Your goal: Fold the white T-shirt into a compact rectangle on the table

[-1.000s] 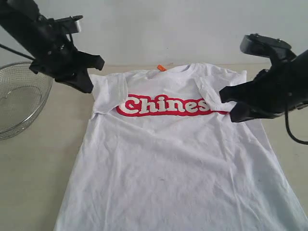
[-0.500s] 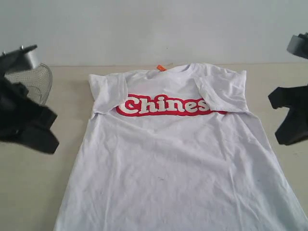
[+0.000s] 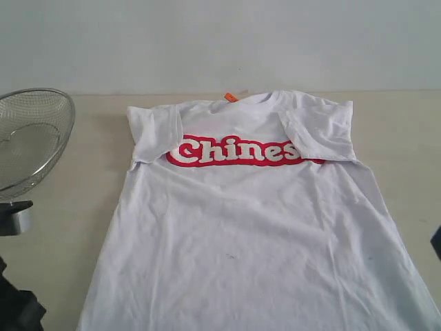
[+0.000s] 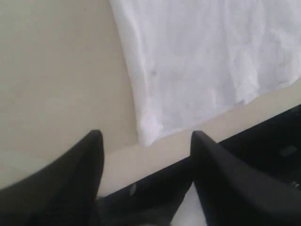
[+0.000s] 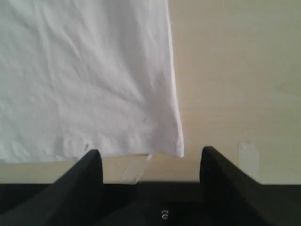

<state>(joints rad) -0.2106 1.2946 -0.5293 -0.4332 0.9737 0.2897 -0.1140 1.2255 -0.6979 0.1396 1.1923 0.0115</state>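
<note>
Arms pulled back from sleeves to hem corners of the white T-shirt (image 3: pixel 255 227); your left gripper (image 4: pixel 146 136) and right gripper (image 5: pixel 150 151) gape empty. Hem fold likely next.

The flat white T-shirt with the red word band (image 3: pixel 255 234) lies low on the wide pale beige table (image 3: pixel 406 138), so a hand can pass over it. Left of the shirt's sleeve stands a round silver wire mesh bowl (image 3: pixel 31 138), the one tall thing. Bare table lies between them and right of the shirt.
</note>
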